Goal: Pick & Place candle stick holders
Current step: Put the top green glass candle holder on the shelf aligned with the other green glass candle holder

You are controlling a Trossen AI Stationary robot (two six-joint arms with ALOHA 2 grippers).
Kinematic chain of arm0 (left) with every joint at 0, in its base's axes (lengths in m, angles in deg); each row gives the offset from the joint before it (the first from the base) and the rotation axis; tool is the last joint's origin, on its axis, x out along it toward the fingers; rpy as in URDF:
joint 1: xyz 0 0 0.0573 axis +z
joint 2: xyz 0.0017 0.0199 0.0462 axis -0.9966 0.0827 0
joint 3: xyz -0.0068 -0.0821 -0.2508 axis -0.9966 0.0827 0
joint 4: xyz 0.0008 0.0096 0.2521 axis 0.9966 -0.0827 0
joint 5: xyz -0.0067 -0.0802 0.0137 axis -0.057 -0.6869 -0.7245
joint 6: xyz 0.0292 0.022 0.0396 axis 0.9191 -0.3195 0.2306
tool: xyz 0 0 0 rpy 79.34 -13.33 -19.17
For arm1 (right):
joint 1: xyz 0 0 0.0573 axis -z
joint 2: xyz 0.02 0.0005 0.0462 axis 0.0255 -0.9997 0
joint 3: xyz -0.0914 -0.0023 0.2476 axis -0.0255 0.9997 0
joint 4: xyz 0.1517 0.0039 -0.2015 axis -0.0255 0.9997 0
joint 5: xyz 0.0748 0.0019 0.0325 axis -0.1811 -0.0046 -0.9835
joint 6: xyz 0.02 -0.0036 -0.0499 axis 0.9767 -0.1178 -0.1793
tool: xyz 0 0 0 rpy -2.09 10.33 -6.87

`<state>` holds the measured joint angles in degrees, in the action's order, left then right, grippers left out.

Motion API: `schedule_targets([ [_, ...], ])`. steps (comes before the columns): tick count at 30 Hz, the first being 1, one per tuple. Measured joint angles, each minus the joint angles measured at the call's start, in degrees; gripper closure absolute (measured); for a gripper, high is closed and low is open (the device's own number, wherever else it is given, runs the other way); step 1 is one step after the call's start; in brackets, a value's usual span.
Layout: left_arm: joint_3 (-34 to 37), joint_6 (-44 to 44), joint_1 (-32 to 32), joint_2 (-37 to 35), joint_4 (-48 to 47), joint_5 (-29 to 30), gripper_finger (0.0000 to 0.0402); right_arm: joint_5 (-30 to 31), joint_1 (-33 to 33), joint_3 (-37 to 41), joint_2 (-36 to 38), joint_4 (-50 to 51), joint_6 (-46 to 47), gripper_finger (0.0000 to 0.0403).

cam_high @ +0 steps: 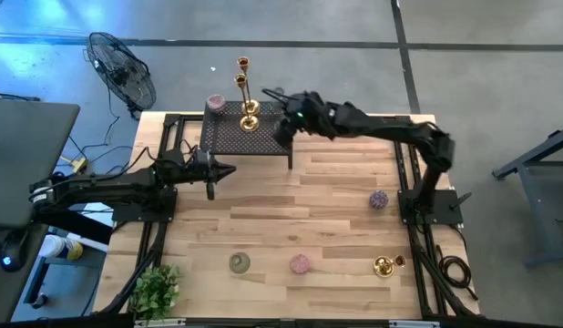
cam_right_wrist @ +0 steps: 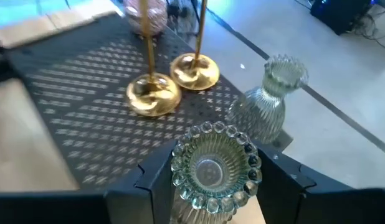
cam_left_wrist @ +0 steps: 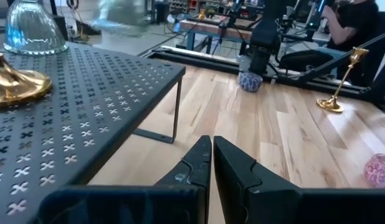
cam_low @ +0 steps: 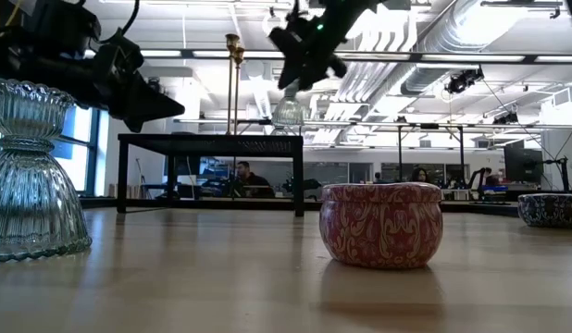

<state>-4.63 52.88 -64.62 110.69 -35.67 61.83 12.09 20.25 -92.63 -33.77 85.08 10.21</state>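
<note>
My right gripper (cam_right_wrist: 217,186) is shut on a pale-green glass candle holder (cam_right_wrist: 214,163) over the far right corner of the black mesh rack (cam_high: 250,137). On the rack stand a second glass holder (cam_right_wrist: 270,102), two tall gold candlesticks (cam_right_wrist: 154,96) and a pink round holder (cam_high: 215,102). My left gripper (cam_high: 229,169) is shut and empty, just in front of the rack's near left side; it also shows in the left wrist view (cam_left_wrist: 211,165). On the table rest a glass holder (cam_high: 240,263), a pink one (cam_high: 301,264), a gold one (cam_high: 383,266) and a purple one (cam_high: 379,199). My right gripper pinches the glass holder between its two fingers (cam_right_wrist: 156,180), on opposite sides of the body just below the beaded rim (cam_right_wrist: 248,177). The holder stands upright with its opening up. Its base is clear of the rack.
A leafy plant (cam_high: 157,290) stands at the near left corner. A floor fan (cam_high: 122,68) stands beyond the far left corner. The middle of the wooden table (cam_high: 309,210) is bare. People sit at desks in the room behind (cam_low: 244,176).
</note>
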Motion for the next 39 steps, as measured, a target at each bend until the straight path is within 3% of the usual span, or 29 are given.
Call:
schedule_targets([
  [7,0.0,0.0,0.0,0.0,0.2,0.0,0.0388,-1.4,1.3,-8.3,-7.2,3.6,-2.8,0.0236],
  [39,0.0,0.0,0.0,0.0,0.0,0.0,0.0388,-6.9,5.2,-6.6,-8.3,-1.0,-7.4,0.0236],
])
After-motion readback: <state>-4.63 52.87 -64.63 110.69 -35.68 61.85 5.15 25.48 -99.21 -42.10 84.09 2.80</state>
